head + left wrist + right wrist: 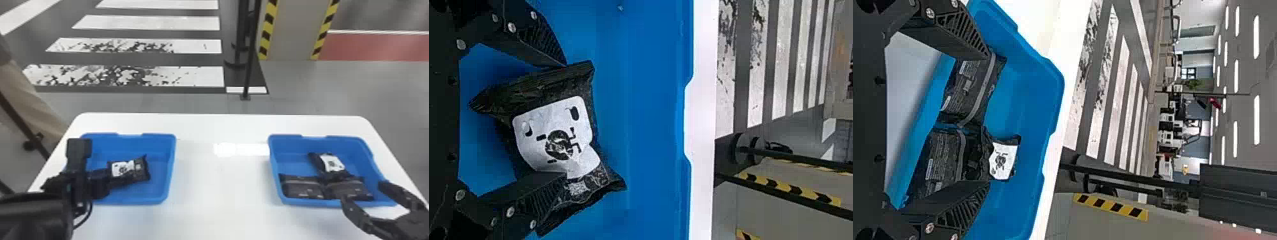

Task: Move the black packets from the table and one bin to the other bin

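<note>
In the head view my left gripper (pixel 101 183) is low in the left blue bin (pixel 173 169), beside a black packet (pixel 140 169) with a white label. The left wrist view has this packet (pixel 554 135) between the spread fingers of the left gripper (pixel 565 120); the lower finger overlaps its edge. My right gripper (pixel 364 193) stands open over the near edge of the right blue bin (pixel 274 159). That bin holds two dark packets (pixel 303 187) side by side and a white-labelled packet (pixel 332 162) behind them. The right wrist view shows the right gripper (pixel 988 120) with parted fingers near those packets (pixel 970 90).
Both bins stand on a white table (pixel 220 185), with a wide strip of tabletop between them. Beyond the far table edge a black pole (pixel 250 63) stands on the floor, near a column (pixel 289 32) with yellow-black striped edges.
</note>
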Tool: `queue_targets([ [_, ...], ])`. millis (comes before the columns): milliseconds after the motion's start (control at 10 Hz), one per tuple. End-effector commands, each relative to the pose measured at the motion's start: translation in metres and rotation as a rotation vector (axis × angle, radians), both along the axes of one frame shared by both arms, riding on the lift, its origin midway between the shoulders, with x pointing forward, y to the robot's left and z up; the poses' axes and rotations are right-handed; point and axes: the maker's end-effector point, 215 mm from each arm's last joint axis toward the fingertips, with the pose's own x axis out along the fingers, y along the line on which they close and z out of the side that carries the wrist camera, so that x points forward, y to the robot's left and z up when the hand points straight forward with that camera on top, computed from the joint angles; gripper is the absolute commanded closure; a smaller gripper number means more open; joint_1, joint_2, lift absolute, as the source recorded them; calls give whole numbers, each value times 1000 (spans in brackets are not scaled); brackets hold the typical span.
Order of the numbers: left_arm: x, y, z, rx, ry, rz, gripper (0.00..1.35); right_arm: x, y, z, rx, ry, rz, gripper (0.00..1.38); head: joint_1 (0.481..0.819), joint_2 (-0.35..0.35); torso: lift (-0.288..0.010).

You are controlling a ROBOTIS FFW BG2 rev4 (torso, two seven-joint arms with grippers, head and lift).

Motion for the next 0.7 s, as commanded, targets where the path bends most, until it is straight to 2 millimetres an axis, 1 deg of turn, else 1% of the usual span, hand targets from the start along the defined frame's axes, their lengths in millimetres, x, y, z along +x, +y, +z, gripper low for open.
queue_targets([
  [0, -3, 9, -6, 32, 20, 5, 937, 0, 0, 0, 3, -3, 1, 136, 695, -8, -110],
  [100, -4, 9, -6, 28, 6, 12, 1227, 0, -1, -1, 8, 0, 0, 136, 695, 1, -110],
  [200, -1, 7, -2, 23, -12, 7, 1205, 0, 0, -2, 11, 0, 2, 136, 695, 4, -110],
  [300, 2, -3, 2, 3, -33, -6, 1205, -1, -1, -2, 15, 1, 1, 136, 695, 6, -110],
  [500, -1, -31, 34, -85, -105, -26, 1205, -1, 0, -4, 17, 4, 2, 136, 695, -16, -110],
  [600, -7, -50, 53, -152, -135, -36, 1205, -1, 0, -2, 14, 0, 4, 136, 695, -26, -110],
])
